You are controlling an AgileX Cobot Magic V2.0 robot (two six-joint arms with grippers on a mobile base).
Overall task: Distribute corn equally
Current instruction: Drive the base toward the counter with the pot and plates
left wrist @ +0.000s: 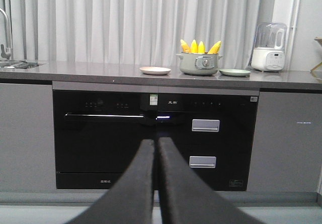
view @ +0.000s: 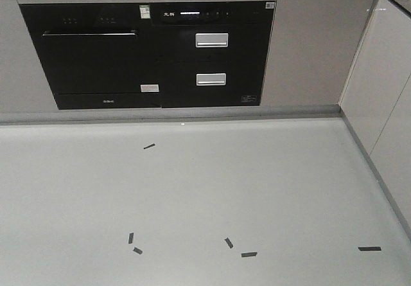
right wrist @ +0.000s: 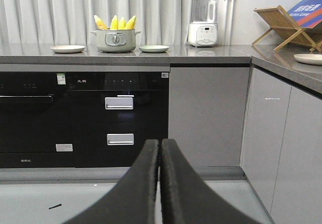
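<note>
Several yellow corn cobs [left wrist: 200, 47] stand upright in a grey-green pot [left wrist: 199, 64] on the far counter; the same corn [right wrist: 114, 22] and pot [right wrist: 115, 41] show in the right wrist view. A beige plate [left wrist: 155, 70] lies left of the pot and a green plate [left wrist: 234, 72] right of it. My left gripper [left wrist: 156, 142] is shut and empty, low before the black appliances, far from the counter. The right gripper [right wrist: 160, 143] is also shut and empty, equally far back.
Black built-in appliances [view: 148, 54] with silver drawer handles [view: 211, 40] sit under the counter [left wrist: 161, 75]. A white blender [right wrist: 203, 20] stands right of the plates. A wooden rack [right wrist: 287, 27] and another plate [right wrist: 309, 58] rest on the right side counter. Tape marks [view: 149, 146] dot the grey floor.
</note>
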